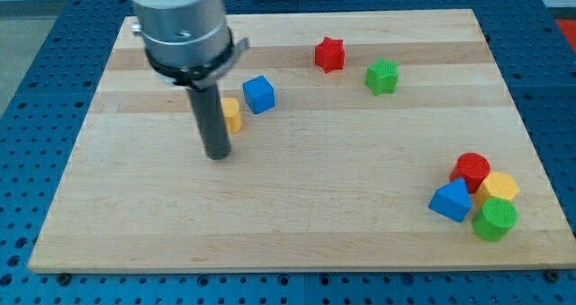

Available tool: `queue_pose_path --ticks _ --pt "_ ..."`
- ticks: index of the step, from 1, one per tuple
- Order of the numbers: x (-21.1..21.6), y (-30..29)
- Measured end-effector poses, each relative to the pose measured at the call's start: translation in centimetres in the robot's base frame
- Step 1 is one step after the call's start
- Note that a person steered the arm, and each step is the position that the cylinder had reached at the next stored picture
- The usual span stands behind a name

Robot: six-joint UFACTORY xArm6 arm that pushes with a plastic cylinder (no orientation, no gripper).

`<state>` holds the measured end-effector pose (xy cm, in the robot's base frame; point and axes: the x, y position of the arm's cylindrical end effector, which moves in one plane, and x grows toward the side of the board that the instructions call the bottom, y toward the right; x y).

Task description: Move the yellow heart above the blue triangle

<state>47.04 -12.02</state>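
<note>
The yellow heart (232,114) lies at the upper left of the wooden board, partly hidden behind my rod. My tip (217,155) rests on the board just below and left of it. A blue cube (258,94) sits right next to the heart, on its upper right. The blue triangle (452,201) lies far off at the lower right, in a tight cluster with a red cylinder (471,168) above it, a yellow hexagon (498,187) to its right and a green cylinder (494,219) at its lower right.
A red star (330,54) and a green star (382,76) lie near the view's top, right of centre. The wooden board (297,224) sits on a blue perforated table, its edges close to the cluster at the lower right.
</note>
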Motion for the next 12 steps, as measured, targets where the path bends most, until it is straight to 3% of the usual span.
queue_pose_path --ticks 2,5,12 --pt "-4.1 -1.5" --pt "-5.9 0.1" --pt "-6.8 16.7"
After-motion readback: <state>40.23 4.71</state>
